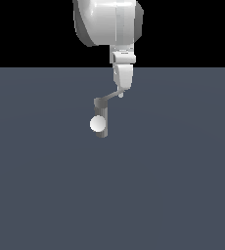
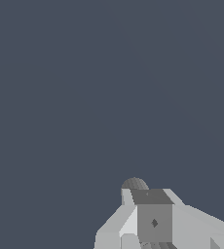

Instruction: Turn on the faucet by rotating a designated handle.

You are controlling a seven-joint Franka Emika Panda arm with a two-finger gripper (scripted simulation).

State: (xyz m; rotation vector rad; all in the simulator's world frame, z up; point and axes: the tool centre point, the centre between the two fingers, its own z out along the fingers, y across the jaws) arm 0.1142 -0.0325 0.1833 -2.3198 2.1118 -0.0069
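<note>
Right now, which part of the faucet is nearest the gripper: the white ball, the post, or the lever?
The handle, the thin grey lever on the post's cap: its far end meets the gripper. The white ball sits lower on the faucet.

Dark grey faucet (image 1: 101, 118) post, plain and unpatterned, with white ball (image 1: 98, 124) on front; lighter grey handle (image 1: 113, 95) bar above dark grey cap. White to pale grey gripper (image 1: 122, 88) and arm (image 1: 107, 22) housing with darker grey shading along one edge; in wrist view, light grey gripper (image 2: 153, 219) faces around a mid-grey square panel. Uniform slate blue-grey floor (image 1: 46, 185), flat black background (image 1: 26, 29) above.
</note>
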